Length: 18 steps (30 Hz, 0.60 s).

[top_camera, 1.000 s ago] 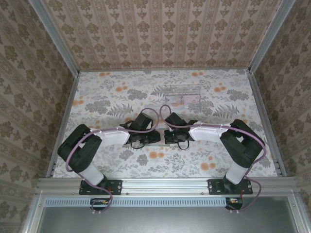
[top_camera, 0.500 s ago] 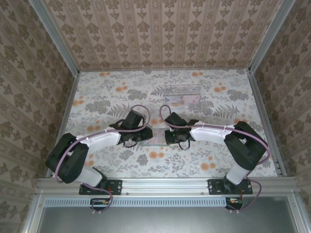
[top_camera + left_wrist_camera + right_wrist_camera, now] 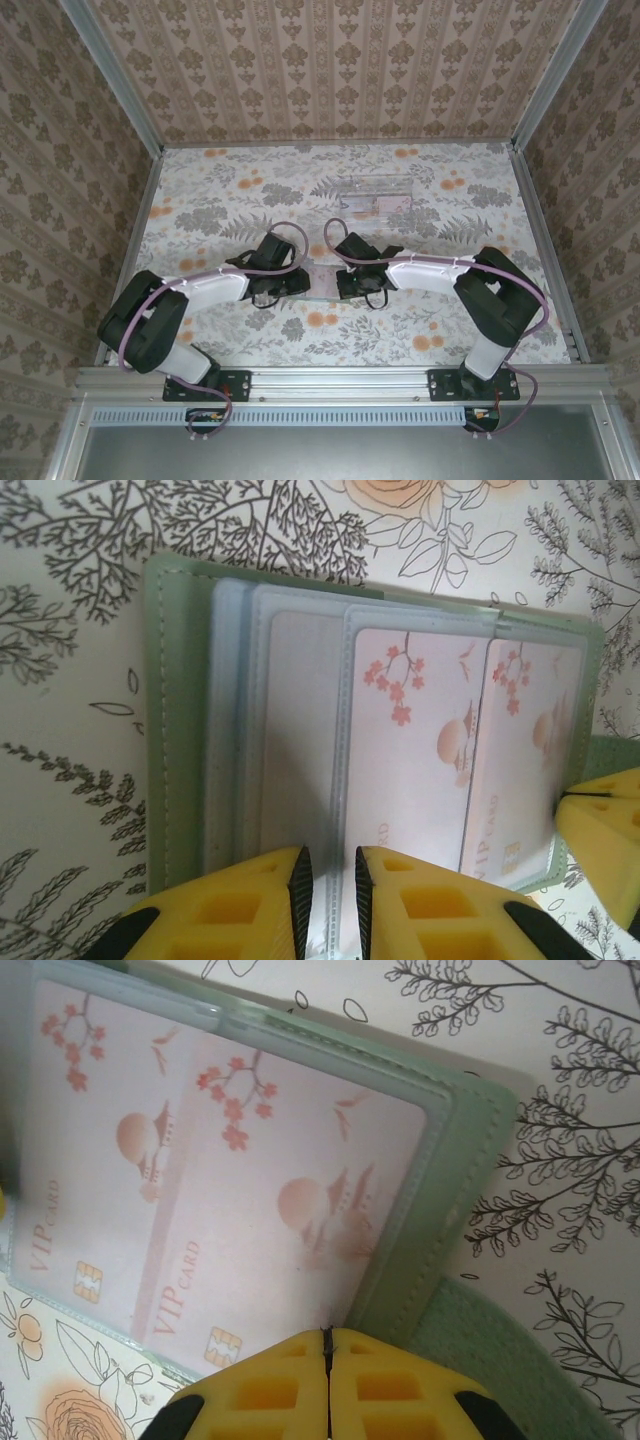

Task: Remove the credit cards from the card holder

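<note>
Floral tablecloth (image 3: 70, 680) bears one card holder (image 3: 180, 730) showing two pink cards (image 3: 420, 780).

A clear plastic tray (image 3: 375, 192) sits on the floral-print table surface (image 3: 220, 200), upper centre of the top view, slightly right. Patterned wallpaper panels (image 3: 340, 70) enclose three sides. An aluminium rail (image 3: 340, 381) spans the lower frame.
</note>
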Available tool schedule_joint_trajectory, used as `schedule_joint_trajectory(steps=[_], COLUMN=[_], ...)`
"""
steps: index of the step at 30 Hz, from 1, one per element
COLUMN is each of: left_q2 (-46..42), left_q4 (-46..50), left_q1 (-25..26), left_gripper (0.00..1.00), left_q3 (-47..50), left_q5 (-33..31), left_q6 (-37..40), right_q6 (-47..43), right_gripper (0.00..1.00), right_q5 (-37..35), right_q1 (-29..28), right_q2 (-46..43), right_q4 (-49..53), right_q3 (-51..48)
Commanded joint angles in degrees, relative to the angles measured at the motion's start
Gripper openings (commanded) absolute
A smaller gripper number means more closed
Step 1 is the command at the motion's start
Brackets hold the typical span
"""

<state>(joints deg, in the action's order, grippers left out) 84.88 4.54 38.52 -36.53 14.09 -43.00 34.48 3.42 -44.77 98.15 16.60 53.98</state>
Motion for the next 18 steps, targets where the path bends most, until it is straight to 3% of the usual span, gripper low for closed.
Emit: schedule_joint_trajectory(steps=[1,18], left_q2=[2.18,-1.15], left_q4=[0.84,2.76], left_q1=[-0.25,-0.33], left_gripper=[0.23,0.23], left_q3=[1.99,1.85], left_q5=[-0.33,-0.92], left_q6=[0.86,0.4], right_q6=[-0.71,-0.2], right_gripper=[0.09,0.08], right_q5=[-0.05,0.09], right_q1=[-0.63,-1.8], right_q2=[1.72,3.84], right_q4=[1.37,1.01], right_q3=[1.92,3.18])
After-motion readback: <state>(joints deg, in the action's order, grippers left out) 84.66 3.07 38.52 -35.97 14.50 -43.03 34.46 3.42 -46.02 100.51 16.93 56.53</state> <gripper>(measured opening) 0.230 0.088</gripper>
